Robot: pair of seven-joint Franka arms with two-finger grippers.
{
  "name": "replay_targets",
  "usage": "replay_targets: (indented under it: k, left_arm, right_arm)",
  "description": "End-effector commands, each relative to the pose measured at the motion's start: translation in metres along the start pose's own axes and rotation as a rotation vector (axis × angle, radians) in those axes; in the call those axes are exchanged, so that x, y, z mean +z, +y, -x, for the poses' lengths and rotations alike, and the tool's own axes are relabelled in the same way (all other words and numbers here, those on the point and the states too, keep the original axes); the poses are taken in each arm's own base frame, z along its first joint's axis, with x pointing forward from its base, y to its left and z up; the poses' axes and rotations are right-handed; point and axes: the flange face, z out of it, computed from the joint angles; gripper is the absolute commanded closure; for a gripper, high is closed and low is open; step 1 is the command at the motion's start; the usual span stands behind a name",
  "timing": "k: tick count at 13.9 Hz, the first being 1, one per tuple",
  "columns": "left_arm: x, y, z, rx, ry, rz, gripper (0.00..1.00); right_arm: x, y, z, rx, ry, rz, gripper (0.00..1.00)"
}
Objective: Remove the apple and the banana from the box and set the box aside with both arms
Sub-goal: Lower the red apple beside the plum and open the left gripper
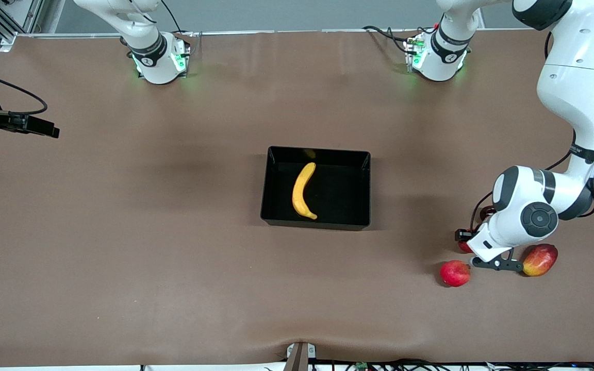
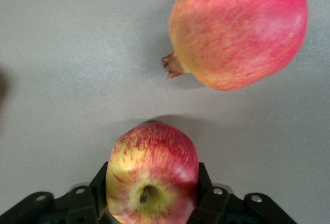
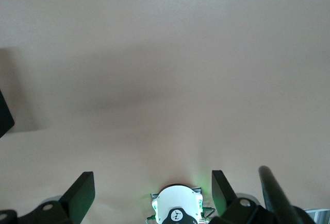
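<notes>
The black box stands mid-table with the yellow banana lying inside it. My left gripper is low over the table toward the left arm's end, nearer to the front camera than the box. In the left wrist view it is opening around the small red apple with yellow patches round its stem. Only a sliver of that apple shows in the front view. My right gripper waits at the right arm's end, held high. It is open and empty.
An evenly pink-red round pomegranate lies just nearer to the front camera than the left gripper, and it also shows in the left wrist view. A red-and-yellow mango lies beside the left wrist.
</notes>
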Motion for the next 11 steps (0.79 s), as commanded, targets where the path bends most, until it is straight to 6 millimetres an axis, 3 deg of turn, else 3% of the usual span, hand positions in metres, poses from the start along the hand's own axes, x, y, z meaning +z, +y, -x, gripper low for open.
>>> replay_targets:
  k: [1, 3, 5, 8, 11]
  left_arm:
    - [-0.008, -0.006, 0.0, 0.02, 0.014, -0.016, 0.0]
    - [-0.021, -0.004, -0.001, 0.011, 0.027, -0.007, 0.0]
    - [-0.051, 0.003, -0.001, 0.007, 0.026, -0.023, 0.0]
    - [-0.106, 0.037, 0.004, 0.033, 0.044, -0.029, 0.0]
    - [-0.143, 0.091, 0.013, 0.002, 0.05, -0.006, 0.0]
  right_arm:
    - [-0.003, 0.005, 0.003, 0.021, -0.004, 0.006, 0.0]
    - [0.001, 0.006, 0.001, 0.021, -0.015, 0.006, 0.0]
    - [0.003, 0.007, 0.001, 0.022, -0.024, 0.007, 0.0]
    - [0.012, 0.007, -0.004, 0.024, -0.056, 0.01, 0.0]
    - [0.017, 0.014, -0.008, 0.037, -0.074, 0.008, 0.0]
